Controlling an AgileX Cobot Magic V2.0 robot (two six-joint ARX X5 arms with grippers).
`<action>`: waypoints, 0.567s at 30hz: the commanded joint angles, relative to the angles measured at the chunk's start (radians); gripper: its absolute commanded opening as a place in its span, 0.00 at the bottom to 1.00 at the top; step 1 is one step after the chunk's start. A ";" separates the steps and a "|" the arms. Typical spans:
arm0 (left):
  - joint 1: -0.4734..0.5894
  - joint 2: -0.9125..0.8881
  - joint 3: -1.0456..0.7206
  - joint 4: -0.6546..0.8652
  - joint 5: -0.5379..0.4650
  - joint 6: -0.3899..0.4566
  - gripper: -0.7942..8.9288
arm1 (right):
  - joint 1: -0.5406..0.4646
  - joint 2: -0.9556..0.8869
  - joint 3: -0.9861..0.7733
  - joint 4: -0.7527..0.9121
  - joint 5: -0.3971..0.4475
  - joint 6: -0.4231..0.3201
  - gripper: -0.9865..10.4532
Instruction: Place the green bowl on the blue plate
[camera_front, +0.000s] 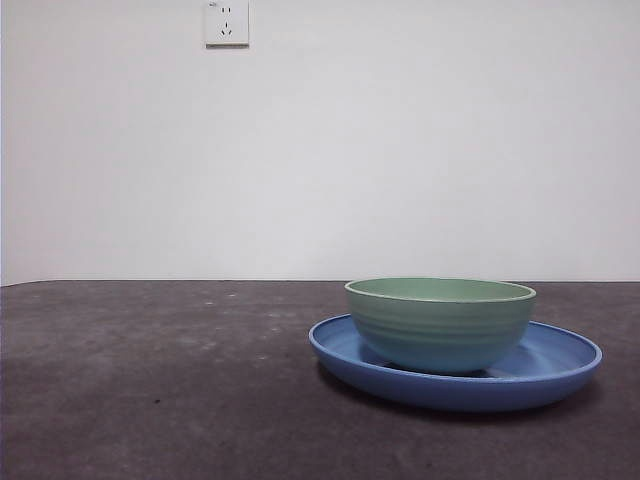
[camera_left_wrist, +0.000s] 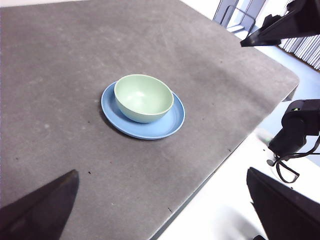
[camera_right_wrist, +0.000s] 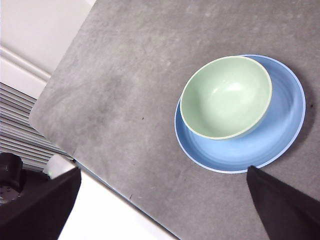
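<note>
Two dishes sit stacked on the grey worktop (camera_front: 150, 380): the green bowl (camera_front: 440, 322) rests upright inside the blue plate (camera_front: 560, 365), off-centre toward one rim. Both grippers hang high and clear, left gripper (camera_left_wrist: 160, 210) and right gripper (camera_right_wrist: 162, 205) with fingers spread open, holding nothing. Judged done; a clean finish means staying clear without nudging the bowl.

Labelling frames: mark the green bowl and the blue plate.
green bowl (camera_front: 440, 325): front view, ridged outer wall.
blue plate (camera_right_wrist: 280, 135): right wrist view, bare inner surface beside the bowl.
</note>
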 joint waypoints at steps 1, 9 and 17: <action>-0.006 0.002 0.008 0.011 -0.005 0.009 0.72 | 0.002 0.005 0.017 0.002 0.000 -0.014 0.63; -0.006 0.002 0.008 0.012 -0.005 0.054 0.72 | 0.000 0.026 0.017 -0.026 0.039 0.071 0.63; -0.006 0.002 0.009 0.012 -0.005 0.053 0.72 | 0.000 0.142 0.017 -0.025 0.241 0.119 0.53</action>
